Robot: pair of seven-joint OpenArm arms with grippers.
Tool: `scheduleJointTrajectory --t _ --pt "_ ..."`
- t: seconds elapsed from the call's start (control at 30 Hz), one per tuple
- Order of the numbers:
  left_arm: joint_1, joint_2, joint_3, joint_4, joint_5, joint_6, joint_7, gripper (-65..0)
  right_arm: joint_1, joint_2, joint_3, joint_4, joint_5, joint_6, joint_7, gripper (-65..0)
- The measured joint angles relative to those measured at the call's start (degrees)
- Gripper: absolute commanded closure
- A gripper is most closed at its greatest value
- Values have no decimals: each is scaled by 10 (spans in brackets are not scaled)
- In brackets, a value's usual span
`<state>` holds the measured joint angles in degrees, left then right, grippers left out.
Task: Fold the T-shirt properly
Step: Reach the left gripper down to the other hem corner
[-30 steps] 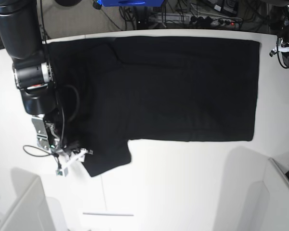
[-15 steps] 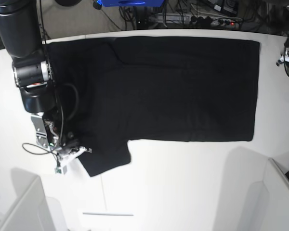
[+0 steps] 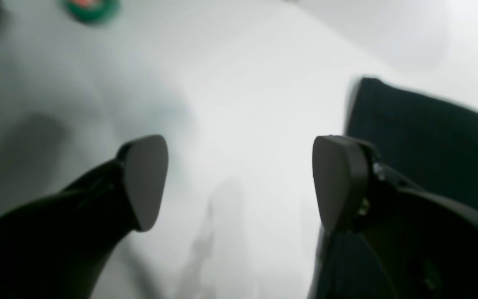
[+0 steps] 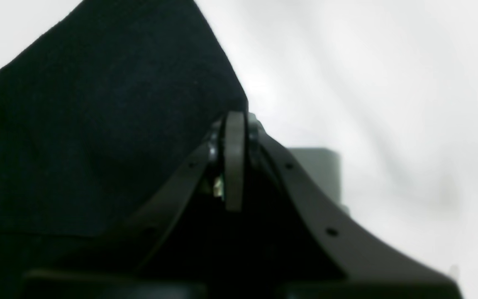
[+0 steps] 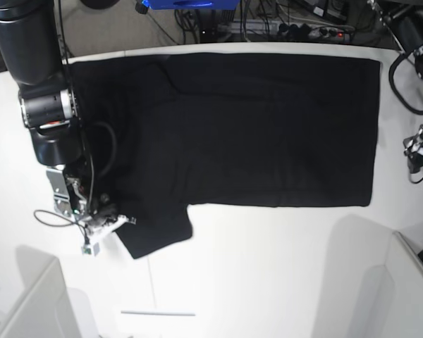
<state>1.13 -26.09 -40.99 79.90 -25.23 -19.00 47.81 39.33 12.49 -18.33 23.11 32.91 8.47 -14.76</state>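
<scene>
T-shirt [image 5: 254, 127] lies flat, plain black side up, across the far half of the white table [image 5: 268, 267], one sleeve pointing toward the near edge. Right tool [image 4: 234, 124] pinched tight on the shoulder edge where that sleeve begins, pads together with the cloth between. Left tool [image 3: 239, 182] spread wide, nothing between the pads, above bare table just beside the T-shirt's hem edge.

T-shirt [image 5: 261, 127] is matt black cloth; table [image 5: 268, 274] under it smooth white; gripper pads [image 3: 145, 178] matt grey
</scene>
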Motion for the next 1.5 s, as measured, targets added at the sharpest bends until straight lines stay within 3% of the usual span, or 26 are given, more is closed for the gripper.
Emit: scheduleJointTrajectory --t 0.23,0.5,0.6,0.87,1.03,1.37,1.43,1.5 --pt "-143 -5 127 -142 56 3 -7 -525 0 0 0 0 2 4 -2 0" --pt "-263 -8 198 -284 66 5 -5 -525 0 3 0 0 1 4 -3 0" --pt "-300 -5 236 -331 62 5 -51 -525 0 3 0 0 2 4 -4 0" --pt "-332 -6 308 -444 59 6 -102 -525 -1 3 0 0 1 4 -2 0" --pt "-333 5 312 -454 66 6 -134 -525 0 3 0 0 1 4 -3 0" --pt "-335 24 311 -452 64 8 -140 -520 0 3 0 0 1 4 -3 0" --pt "-335 26 311 -452 64 8 -141 -481 0 3 0 0 1 4 -3 0" --pt "-335 28 311 -452 64 7 -142 -390 0 3 0 0 1 4 -3 0"
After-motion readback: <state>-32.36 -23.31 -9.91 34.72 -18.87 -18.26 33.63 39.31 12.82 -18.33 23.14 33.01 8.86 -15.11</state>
